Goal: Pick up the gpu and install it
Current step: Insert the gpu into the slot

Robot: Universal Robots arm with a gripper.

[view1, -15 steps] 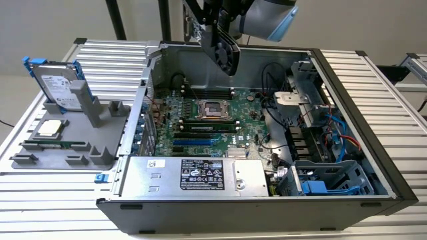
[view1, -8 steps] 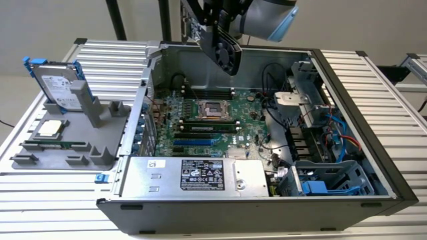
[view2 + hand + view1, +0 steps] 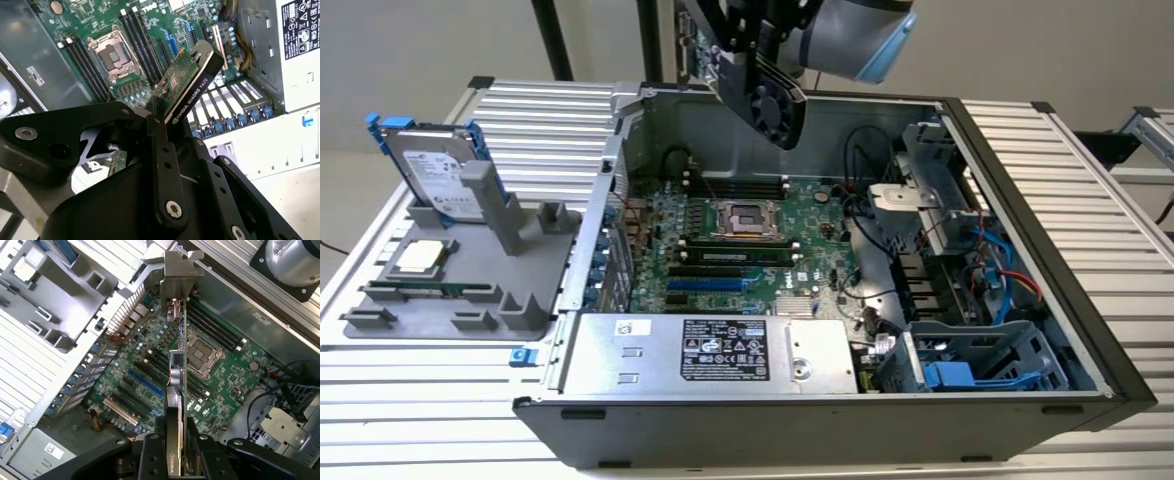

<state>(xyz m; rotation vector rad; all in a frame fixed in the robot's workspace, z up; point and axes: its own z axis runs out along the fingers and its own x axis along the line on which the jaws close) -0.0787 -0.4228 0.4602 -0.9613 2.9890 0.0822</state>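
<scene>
Motherboard [image 3: 720,250] lies unobstructed; cables [image 3: 857,232] crowd its edge.

The table [image 3: 1067,180] has a flat top built from parallel ribbed silver metal profiles. Two items rest directly on it. An open case [image 3: 827,420] with dark outer walls lies on its side, open face up. It occupies the middle of the top and the exterior view's right. A grey moulded holder [image 3: 454,305] lies flat towards the exterior view's left, just beside the case wall. Bare ribbed surface shows along the near edge, behind the holder and to the right of the case.
</scene>
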